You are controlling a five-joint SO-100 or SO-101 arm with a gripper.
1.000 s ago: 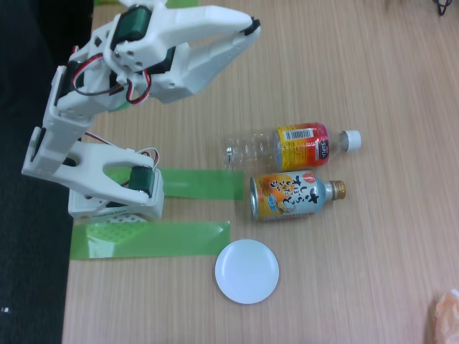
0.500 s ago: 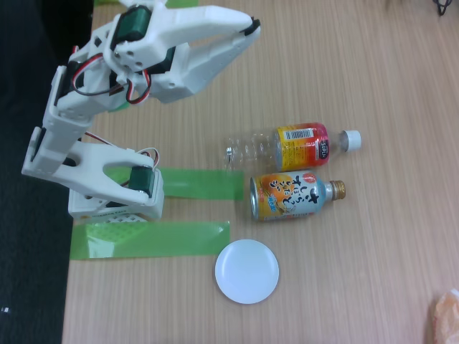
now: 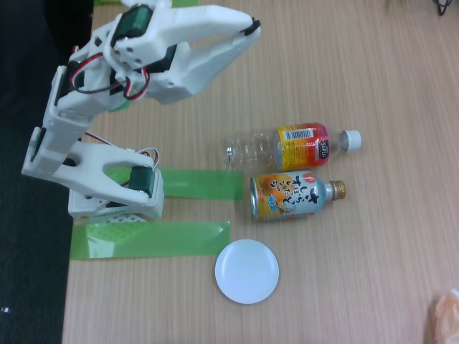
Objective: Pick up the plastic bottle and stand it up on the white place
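Short metal bottle-can [image 3: 296,196] w/ orange & light-blue label, gold cap pointing right, lying on its side on wooden table [image 3: 373,64], two green tape strips [image 3: 201,184] [image 3: 154,239] to its left, orange-pink object [image 3: 446,315] at bottom-right edge, partly cut off

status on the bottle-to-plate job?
Nothing done yet. The bottle lies on its side on the table, beside the can, untouched. The plate is bare. The gripper sits up and to the left of the bottle in the fixed view, holding nothing; the jaws are shut. Left: reach, grasp, lift, stand it on the plate.
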